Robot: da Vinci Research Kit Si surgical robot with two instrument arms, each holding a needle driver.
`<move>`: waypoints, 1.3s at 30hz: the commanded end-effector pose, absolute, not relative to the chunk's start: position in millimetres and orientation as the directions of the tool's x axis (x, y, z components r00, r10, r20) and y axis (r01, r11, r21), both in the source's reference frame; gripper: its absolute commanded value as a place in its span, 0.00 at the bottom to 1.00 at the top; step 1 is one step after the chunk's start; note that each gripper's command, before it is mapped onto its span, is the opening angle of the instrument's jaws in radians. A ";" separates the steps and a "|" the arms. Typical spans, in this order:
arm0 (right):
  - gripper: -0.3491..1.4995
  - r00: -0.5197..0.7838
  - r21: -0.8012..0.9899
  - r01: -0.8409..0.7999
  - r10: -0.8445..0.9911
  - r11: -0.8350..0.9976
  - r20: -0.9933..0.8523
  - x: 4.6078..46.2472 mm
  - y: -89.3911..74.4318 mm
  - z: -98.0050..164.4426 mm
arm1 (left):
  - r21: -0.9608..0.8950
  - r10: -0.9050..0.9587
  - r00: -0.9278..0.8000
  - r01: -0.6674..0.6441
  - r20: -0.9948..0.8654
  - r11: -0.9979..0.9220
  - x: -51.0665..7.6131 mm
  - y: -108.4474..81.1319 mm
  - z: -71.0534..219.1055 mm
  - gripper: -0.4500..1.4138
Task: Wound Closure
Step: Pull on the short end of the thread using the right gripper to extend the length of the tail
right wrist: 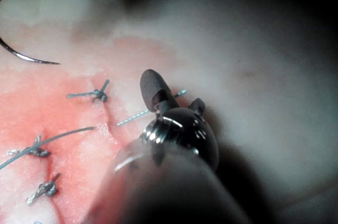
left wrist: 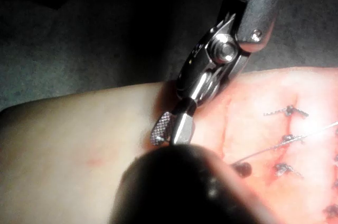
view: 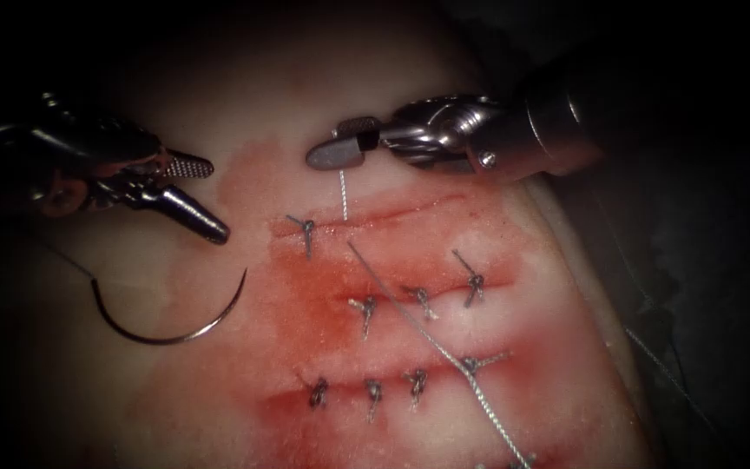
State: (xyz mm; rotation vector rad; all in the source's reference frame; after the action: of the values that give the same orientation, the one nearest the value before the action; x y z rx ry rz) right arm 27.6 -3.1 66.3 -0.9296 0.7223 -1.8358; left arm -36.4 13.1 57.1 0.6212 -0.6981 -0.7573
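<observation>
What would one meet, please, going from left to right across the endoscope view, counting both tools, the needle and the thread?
Left arm's dark metal hand, jaws open and empty → curved steel needle lying free on the pale tissue, left of the cut → right arm's silver hand open around the grey thread.

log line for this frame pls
left tool: open, empty | right tool: open around thread above cut | needle: free on tissue, left of cut
</observation>
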 end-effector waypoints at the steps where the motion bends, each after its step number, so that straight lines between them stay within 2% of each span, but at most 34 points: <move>1: 0.43 -0.283 -0.793 0.466 -0.915 -0.393 0.287 28.4 -3.6 66.4 | 0.715 -0.778 0.530 0.394 0.337 0.578 -36.9 13.8 57.4 0.71; 4: 0.10 -0.283 -0.795 0.466 -0.917 -0.388 0.282 28.5 -3.9 66.1 | 0.715 -0.779 0.529 0.394 0.337 0.578 -36.9 13.8 57.4 0.71; 6: 0.00 -0.285 -0.794 0.467 -0.916 -0.389 0.281 28.5 -4.0 66.1 | 0.715 -0.779 0.529 0.394 0.337 0.578 -36.9 13.8 57.4 0.71; 14: 0.00 -0.346 -0.731 0.552 -0.908 -0.400 0.235 28.4 -3.1 66.4 | 0.714 -0.780 0.528 0.396 0.336 0.577 -36.9 13.8 57.4 0.71; 25: 0.00 -0.265 -0.721 0.582 -0.926 -0.376 0.269 28.1 0.9 65.3 | 0.716 -0.786 0.523 0.404 0.330 0.569 -37.1 14.0 57.3 0.68; 31: 0.00 -0.264 -0.721 0.573 -0.921 -0.389 0.287 28.0 1.5 64.9 | 0.712 -0.780 0.527 0.399 0.337 0.577 -37.2 13.9 57.2 0.67; 35: 0.00 -0.255 -0.723 0.571 -0.921 -0.390 0.295 28.0 2.2 64.2 | 0.712 -0.775 0.532 0.392 0.341 0.583 -37.5 13.5 57.0 0.62; 38: 0.00 -0.247 -0.727 0.568 -0.923 -0.386 0.296 28.1 2.3 63.9 | 0.668 -0.697 0.578 0.319 0.425 0.672 -38.0 13.0 56.6 0.61; 39: 0.00 -0.243 -0.727 0.570 -0.923 -0.384 0.297 28.1 2.5 63.9 | 0.642 -0.629 0.610 0.242 0.483 0.728 -38.7 12.7 56.2 0.61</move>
State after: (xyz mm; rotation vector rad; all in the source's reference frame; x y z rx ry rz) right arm 27.3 2.5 63.5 -0.8701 0.5861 -1.8142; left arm -38.6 11.8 55.5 0.5429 -0.7836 -0.4302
